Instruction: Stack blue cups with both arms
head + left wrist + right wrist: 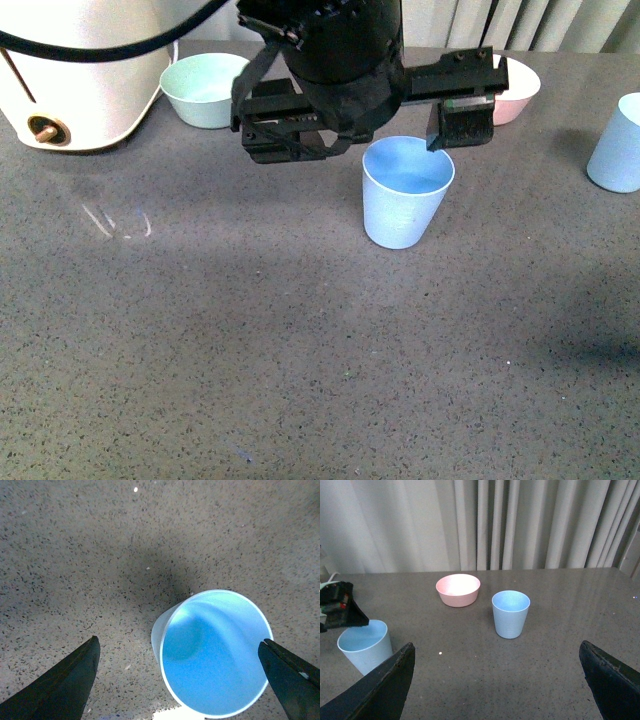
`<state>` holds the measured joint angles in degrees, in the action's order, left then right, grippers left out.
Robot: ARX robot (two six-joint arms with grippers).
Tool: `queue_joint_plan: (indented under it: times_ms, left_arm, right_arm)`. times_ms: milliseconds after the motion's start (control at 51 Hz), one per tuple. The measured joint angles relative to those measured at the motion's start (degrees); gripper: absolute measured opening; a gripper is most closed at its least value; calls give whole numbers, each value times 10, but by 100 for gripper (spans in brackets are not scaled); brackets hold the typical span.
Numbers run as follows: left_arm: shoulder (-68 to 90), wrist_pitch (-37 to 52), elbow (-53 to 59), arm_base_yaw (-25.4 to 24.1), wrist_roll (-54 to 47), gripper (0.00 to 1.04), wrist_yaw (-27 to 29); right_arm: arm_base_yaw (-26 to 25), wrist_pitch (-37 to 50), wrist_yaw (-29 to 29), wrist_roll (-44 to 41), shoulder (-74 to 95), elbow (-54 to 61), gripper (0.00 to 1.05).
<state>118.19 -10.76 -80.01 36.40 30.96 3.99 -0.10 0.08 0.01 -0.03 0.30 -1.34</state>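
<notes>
One blue cup (405, 195) stands upright at mid-table. My left gripper (350, 140) hovers just above it, open, with the cup's rim near one of its fingers (440, 125). In the left wrist view this cup (215, 652) sits between the spread fingertips (60, 685), closer to one side. The second blue cup (618, 145) stands upright at the far right edge. In the right wrist view it (510, 612) stands ahead of my open, empty right gripper (496, 647), some way off. The first cup (365, 645) also shows there. The right gripper is out of the front view.
A mint-green bowl (205, 88) and a white appliance (80, 70) stand at the back left. A pink bowl (515, 90) sits at the back right, also in the right wrist view (458, 589). Curtains hang behind the grey speckled table (250, 350).
</notes>
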Motion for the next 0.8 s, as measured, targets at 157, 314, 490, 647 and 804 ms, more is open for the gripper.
queue_joint_plan:
  times_ms: [157, 314, 490, 647, 804]
  left_arm:
    - [-61, 50, 60, -17, 20, 96, -19]
    - [-132, 112, 130, -49, 39, 96, -29]
    - [-221, 341, 267, -97, -29, 85, 88]
    - [-362, 615, 477, -174, -240, 53, 153]
    - [-443, 631, 594, -219, -292, 19, 103]
  right_arm:
    - [0, 0, 0, 0, 0, 0, 96]
    - [0, 0, 0, 0, 0, 0, 96]
    - [0, 0, -2, 0, 0, 0, 96]
    - [0, 0, 0, 0, 0, 0, 96]
    - [0, 0, 0, 0, 0, 0, 96]
